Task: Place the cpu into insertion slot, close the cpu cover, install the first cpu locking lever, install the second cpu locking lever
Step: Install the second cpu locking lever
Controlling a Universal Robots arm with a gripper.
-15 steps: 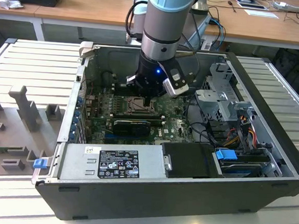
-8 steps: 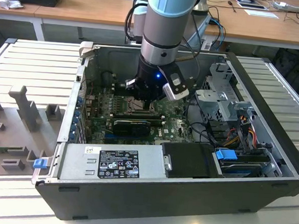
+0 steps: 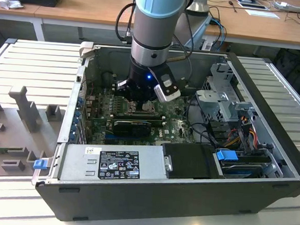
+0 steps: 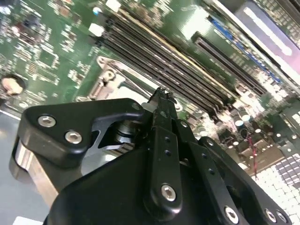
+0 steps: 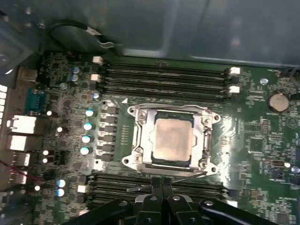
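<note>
— What does your exterior view give you?
— Your gripper (image 3: 139,102) sits low inside the open computer case (image 3: 271,152) on a slatted bench (image 3: 35,66), wooden desks (image 3: 85,7) behind.
— And the first wrist view?
— The cpu (image 5: 172,140) lies in the insertion slot (image 5: 145,161), the cpu cover (image 5: 206,138) down around it, mid green board (image 5: 253,136).
— Second wrist view?
— Your fingers (image 4: 161,105) are pressed together, holding nothing.

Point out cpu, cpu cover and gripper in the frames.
cpu (image 5: 172,139): first wrist view, centre of its pale face.
cpu cover (image 5: 140,137): first wrist view, side bar of the metal frame beside the chip.
gripper (image 5: 161,182): first wrist view, tips of the black fingers at the socket's edge.
</note>
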